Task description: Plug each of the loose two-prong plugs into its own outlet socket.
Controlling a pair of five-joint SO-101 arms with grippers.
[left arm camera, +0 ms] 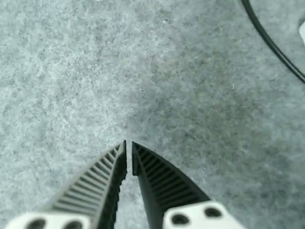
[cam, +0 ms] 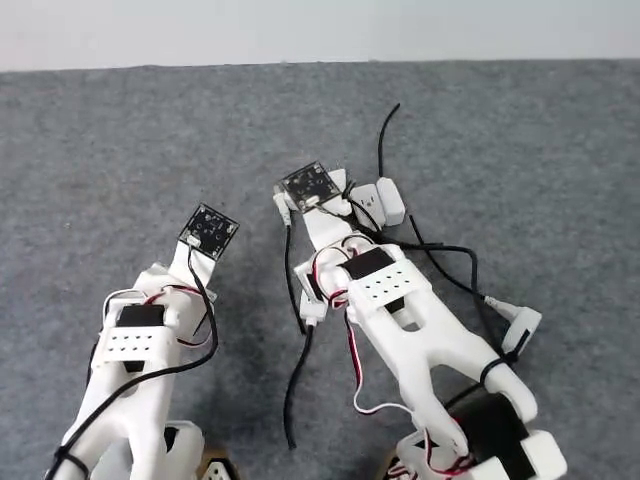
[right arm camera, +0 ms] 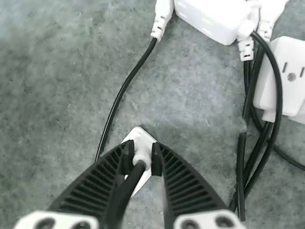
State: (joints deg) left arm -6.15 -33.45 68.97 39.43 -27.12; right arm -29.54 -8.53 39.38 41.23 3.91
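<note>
Currently right tool [right arm camera: 141,151] pinches plug [right arm camera: 139,137], pointed down at table [right arm camera: 47,71]; left tool [left arm camera: 128,146] closed, empty.

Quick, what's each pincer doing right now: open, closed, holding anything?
Left pincer: closed, holding nothing.
Right pincer: closed on a white plug lying on the table.

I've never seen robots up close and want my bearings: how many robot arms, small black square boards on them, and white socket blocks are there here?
Robot arms: 2, left arm and right arm.
Black square boards: 2, left board and right board.
White socket blocks: at least 3.
Total: at least 7.
</note>
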